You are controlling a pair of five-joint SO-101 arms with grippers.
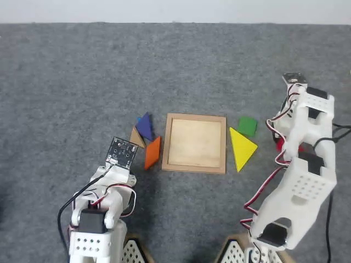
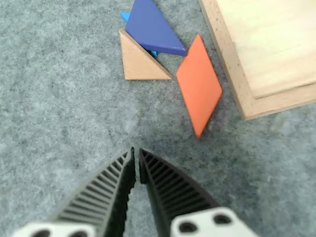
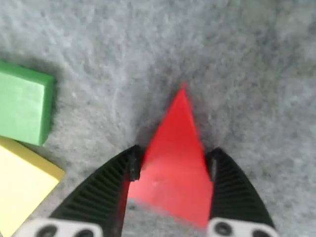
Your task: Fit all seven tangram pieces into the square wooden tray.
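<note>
Grip first: my right gripper (image 3: 174, 155) has its two jaws pressed against the opposite slanted sides of the red triangle (image 3: 177, 123), so I judge that it is holding that piece. I cannot tell whether the piece is resting on the grey mat (image 1: 82, 82) or is just clear of it. The triangle's sharp point faces straight away from my wrist, in line with the gripper, and its wide end sits back between the jaws. What the coming move turns on is where the wooden tray (image 1: 196, 116) lies from this piece. It is off toward my left arm's side, with the green square (image 1: 247, 126) and the yellow triangle (image 1: 241, 148) lying on the mat between the two. I judge that the carry has to pass over or around those two pieces, and that the red triangle needs turning before it can sit square against a tray wall. The tray holds nothing yet, so all seven pieces remain to be placed. My left gripper (image 2: 137, 154) is closed on nothing, with its jaws together over bare mat. Ahead of it lies the orange parallelogram (image 2: 199, 91), its long axis running nearly alongside the tray's near edge. Beyond that, the tan triangle (image 2: 140, 63) and the dark blue triangle (image 2: 153, 27) are stacked over a light blue piece (image 2: 124, 16). That cluster is nearer my left arm, and the red, green and yellow pieces are nearer my right.
</note>
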